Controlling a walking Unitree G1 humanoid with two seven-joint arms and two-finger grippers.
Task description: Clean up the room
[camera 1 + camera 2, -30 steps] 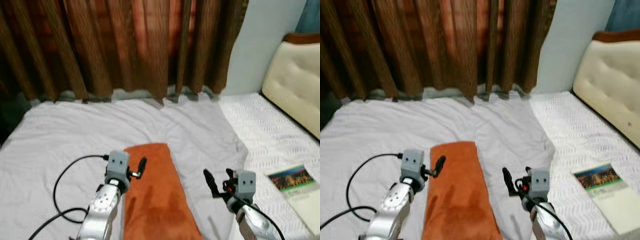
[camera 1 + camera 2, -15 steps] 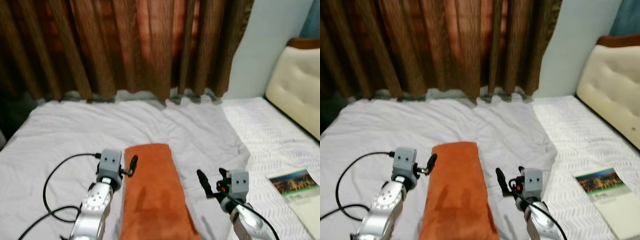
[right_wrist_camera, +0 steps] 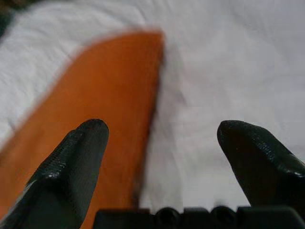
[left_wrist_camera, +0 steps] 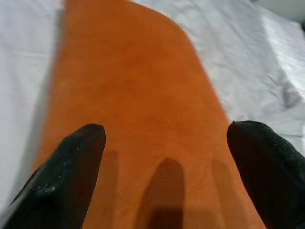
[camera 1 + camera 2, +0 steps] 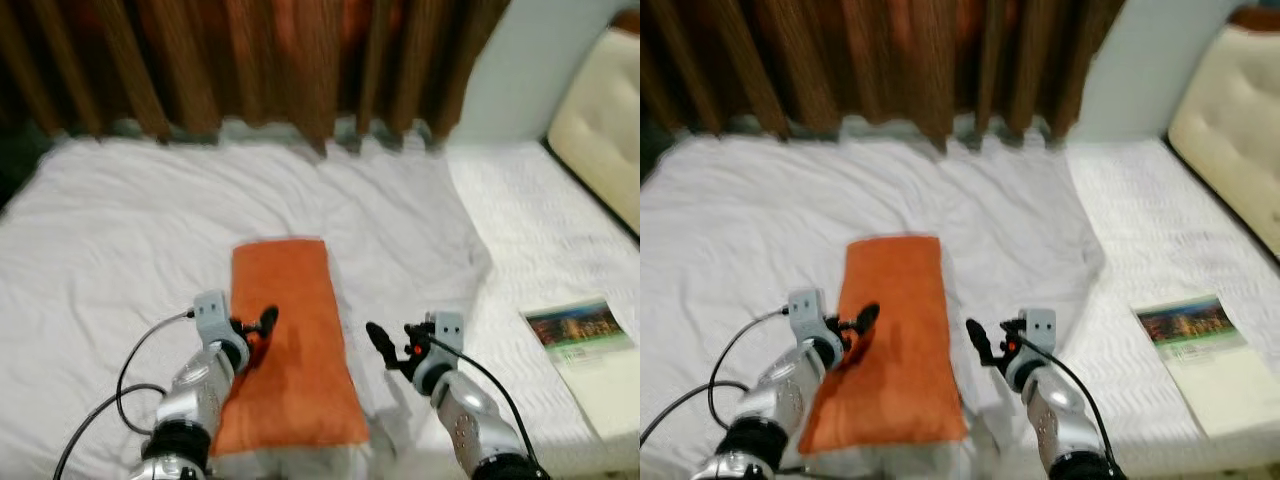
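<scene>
My left gripper spread over orange pillow, frame center – right gripper spread too, empty, over white bedsheet.

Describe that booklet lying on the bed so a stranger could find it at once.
Start at the wide bed below the brown curtains, then look to its right side, towards the padded cream headboard. There, on the textured white cover, lies the booklet, flat and pale with a dark landscape photo across its top, unlike the plain orange pillow in the middle.

A home bedroom: white-sheeted bed, padded headboard, brown curtains behind it
</scene>
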